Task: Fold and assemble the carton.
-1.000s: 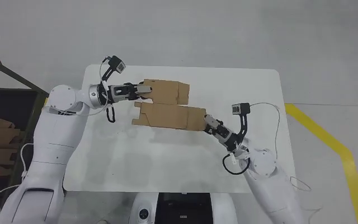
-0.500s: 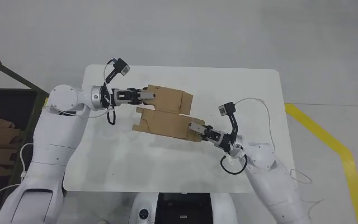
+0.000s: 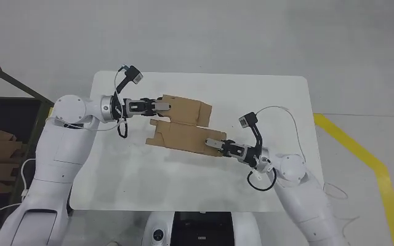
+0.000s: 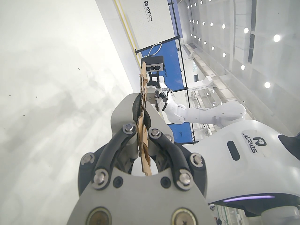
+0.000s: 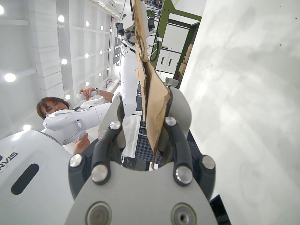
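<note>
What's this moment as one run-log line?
left gripper: jaws shut on carton | right gripper: jaws open, carton edge between them

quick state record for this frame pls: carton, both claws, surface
carton: flat brown cardboard carton, not yet folded up, appears lifted off the surface
left claw: shut on the carton's edge
right claw: open, carton edge sits in the gap, not clamped
surface: white table
task state: still a flat blank, no box shape yet
</note>
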{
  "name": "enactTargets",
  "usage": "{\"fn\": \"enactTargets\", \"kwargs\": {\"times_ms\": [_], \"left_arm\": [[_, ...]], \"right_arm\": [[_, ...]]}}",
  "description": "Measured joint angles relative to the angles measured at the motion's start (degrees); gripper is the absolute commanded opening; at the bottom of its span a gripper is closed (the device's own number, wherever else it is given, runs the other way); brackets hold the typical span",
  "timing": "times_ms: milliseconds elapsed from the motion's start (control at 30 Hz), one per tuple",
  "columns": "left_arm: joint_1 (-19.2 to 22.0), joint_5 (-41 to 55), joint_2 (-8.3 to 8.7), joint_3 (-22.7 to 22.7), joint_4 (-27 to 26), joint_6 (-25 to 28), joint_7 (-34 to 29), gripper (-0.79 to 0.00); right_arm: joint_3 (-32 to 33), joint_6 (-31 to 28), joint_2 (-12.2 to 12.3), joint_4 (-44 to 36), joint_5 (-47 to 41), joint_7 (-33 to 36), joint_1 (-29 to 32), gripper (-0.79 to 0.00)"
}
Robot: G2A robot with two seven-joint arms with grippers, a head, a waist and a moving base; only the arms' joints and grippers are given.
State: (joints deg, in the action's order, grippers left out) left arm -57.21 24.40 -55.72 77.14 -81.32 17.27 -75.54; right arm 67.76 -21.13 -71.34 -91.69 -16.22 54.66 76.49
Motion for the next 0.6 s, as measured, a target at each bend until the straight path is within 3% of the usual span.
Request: {"fn": "enactTargets", "kwargs": {"times_ms": [167,233,267,467,500,533,600], "left_arm": [[0.3,-0.6,-0.04,-0.6,-0.1,0.7,1.2,-0.785],[0.5,-0.8,-0.03,-0.9,0.2,0.7,1.2,-0.785],[0.6,-0.8,-0.02,-1.0,0.3,0.8,1.2,-0.785],[1.1,-0.3,0.04,-1.3,1.0,0.9,1.0,-0.785],[1.2,0.1,0.05,-1.4,1.1,0.8,0.9,-0.453],[1.2,0.5,0.04,-1.4,1.2,0.8,0.8,0.0],[1.3,1.7,0.02,-1.4,1.4,0.9,0.8,0.0]], "right_arm": [[-0.6,0.2,0.1,0.9,0.1,0.7,-0.7,-0.662],[-0.7,0.2,0.2,1.2,0.0,1.0,-1.0,-0.77],[-0.8,0.1,0.2,1.3,-0.1,1.0,-1.1,-0.785],[-0.8,0.1,0.5,1.8,0.0,1.2,-1.7,-0.785],[-0.9,0.2,0.5,1.8,0.1,1.1,-1.8,-0.785],[-0.9,0.2,0.5,1.9,0.1,1.1,-1.9,-0.785],[-1.0,0.2,0.6,1.9,0.0,1.0,-2.1,-0.785]]}}
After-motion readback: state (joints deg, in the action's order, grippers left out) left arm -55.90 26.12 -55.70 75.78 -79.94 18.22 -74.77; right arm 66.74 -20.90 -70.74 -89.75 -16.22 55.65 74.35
